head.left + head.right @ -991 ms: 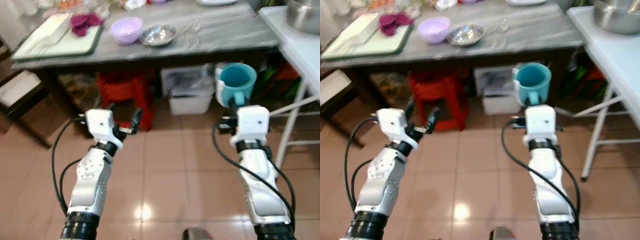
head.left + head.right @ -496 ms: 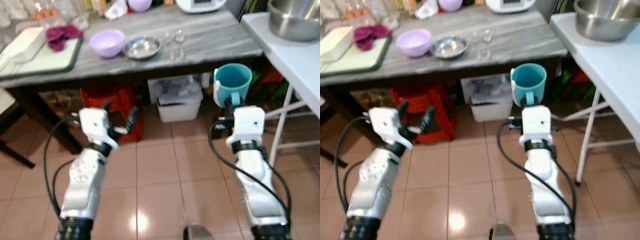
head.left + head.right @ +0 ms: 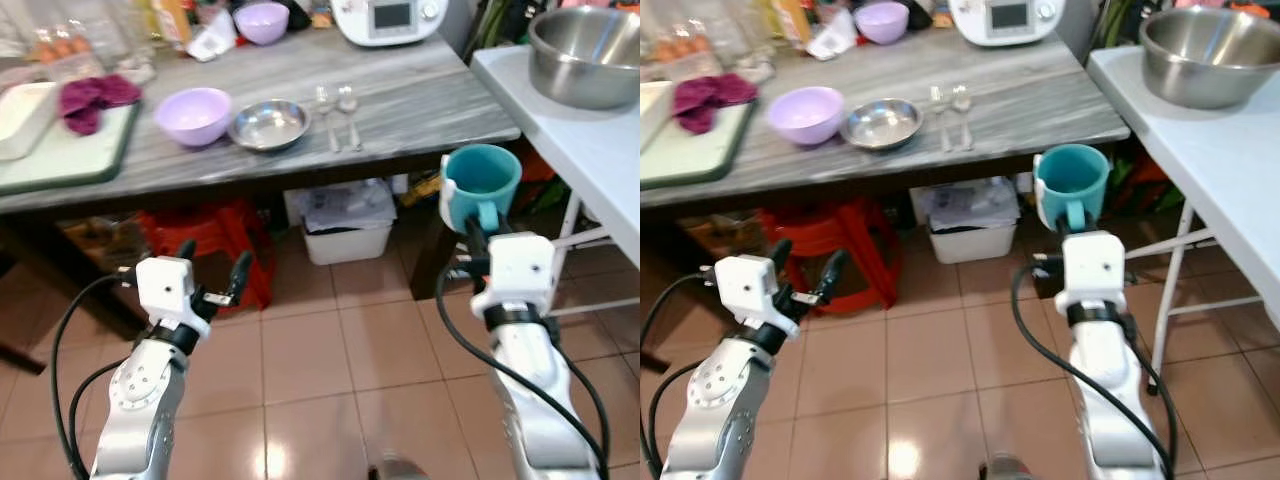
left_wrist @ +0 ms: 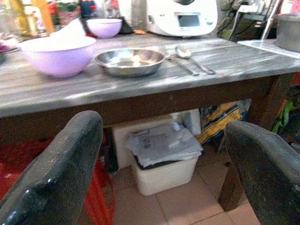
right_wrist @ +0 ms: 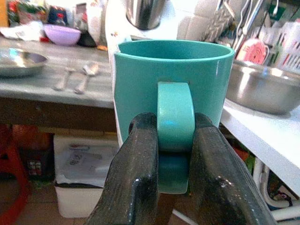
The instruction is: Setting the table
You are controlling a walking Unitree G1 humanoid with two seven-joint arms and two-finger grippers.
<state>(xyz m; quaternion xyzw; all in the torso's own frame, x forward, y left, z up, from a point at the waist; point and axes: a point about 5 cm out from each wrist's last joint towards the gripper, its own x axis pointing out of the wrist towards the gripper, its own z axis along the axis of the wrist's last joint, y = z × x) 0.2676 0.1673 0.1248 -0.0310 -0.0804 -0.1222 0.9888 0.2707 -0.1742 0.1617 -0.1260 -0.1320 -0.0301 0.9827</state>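
Observation:
A teal mug (image 3: 482, 181) is held upright by its handle in my right gripper (image 3: 476, 222), just in front of the grey table's (image 3: 420, 105) right front corner and above the height of its top. In the right wrist view both black fingers (image 5: 136, 164) clamp the mug's handle (image 5: 175, 117). My left gripper (image 3: 212, 268) stands open and empty, in front of the table a little above the height of its top, fingers (image 4: 61, 173) spread wide. On the table lie a lilac bowl (image 3: 194, 115), a steel dish (image 3: 269, 123), and a fork and spoon (image 3: 338, 108) side by side.
A white side table (image 3: 590, 150) with a big steel bowl (image 3: 585, 42) stands at the right. Under the grey table sit a red stool (image 3: 200, 235) and a white bin (image 3: 345, 225). A green board (image 3: 60, 150) with a purple cloth (image 3: 88, 97) lies at the table's left. A white appliance (image 3: 390, 18) stands at the back.
The whole view has shifted: the camera has come nearer the table and turned, so the table's right end and the side table show more. The mug stays clamped in my right gripper.

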